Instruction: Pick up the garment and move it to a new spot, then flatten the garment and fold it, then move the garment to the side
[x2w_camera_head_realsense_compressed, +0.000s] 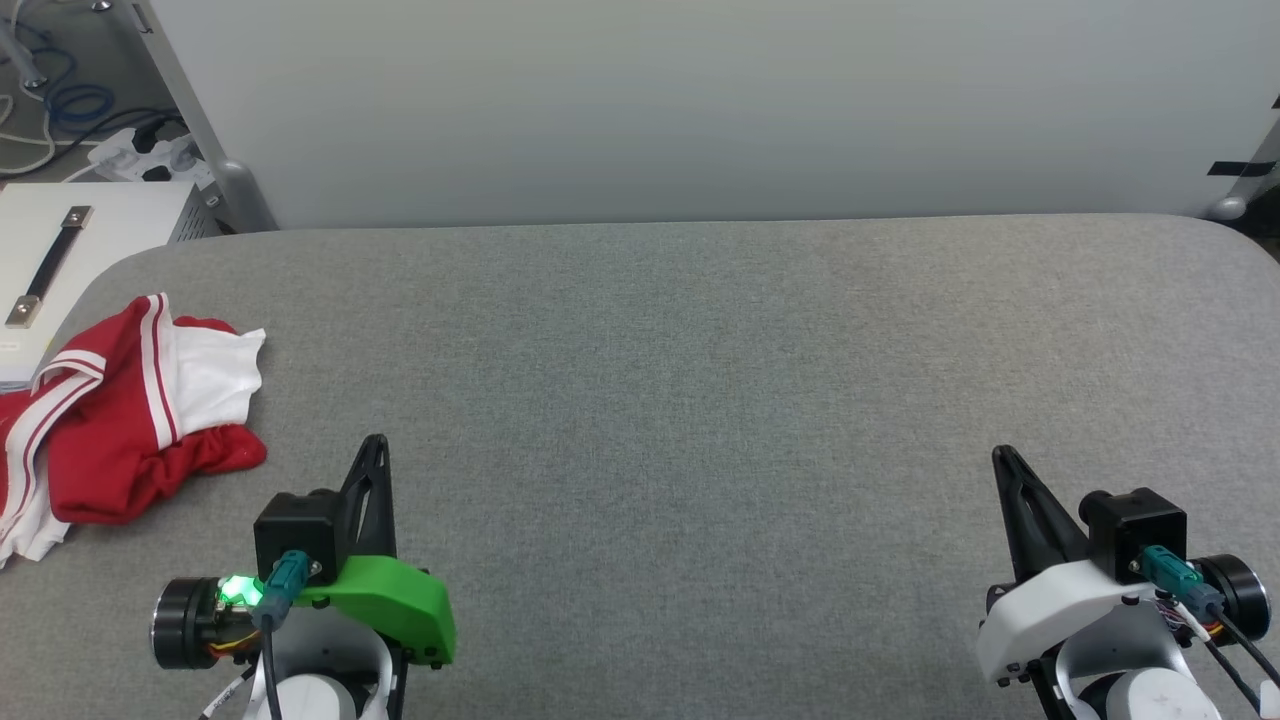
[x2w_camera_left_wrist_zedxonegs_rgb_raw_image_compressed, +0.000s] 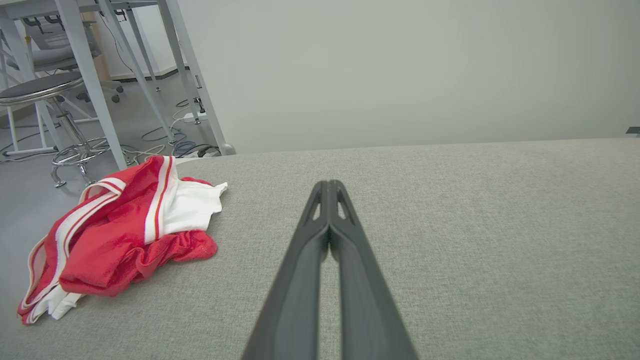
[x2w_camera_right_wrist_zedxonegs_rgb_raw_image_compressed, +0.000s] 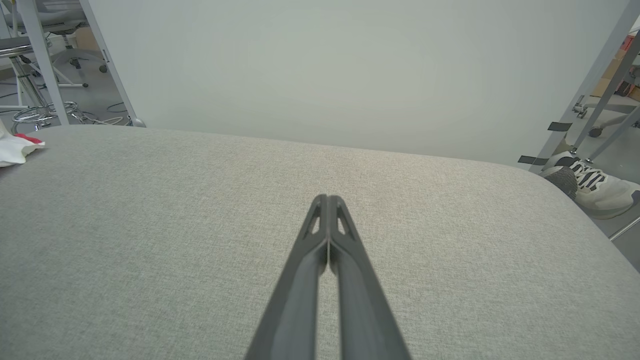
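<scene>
Two grippers I saw: left gripper (x2w_camera_head_realsense_compressed: 376, 447) lower left, right gripper (x2w_camera_head_realsense_compressed: 1001, 457) lower right, both were pressed together, empty. Red garment (x2w_camera_head_realsense_compressed: 130, 420) lay crumpled at left edge.

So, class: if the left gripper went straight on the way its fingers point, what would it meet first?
Probably nothing on the grey table: the left gripper points past the garment, toward the pale wall.

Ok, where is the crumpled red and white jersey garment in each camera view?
Head view: the crumpled red and white jersey garment lies at the left edge, mid-height.
Left wrist view: it lies at lower left.
Right wrist view: its white and red corner at the upper left edge.
Shared landmark: the rounded metal leg foot behind the grey fabric table's far left corner.
</scene>
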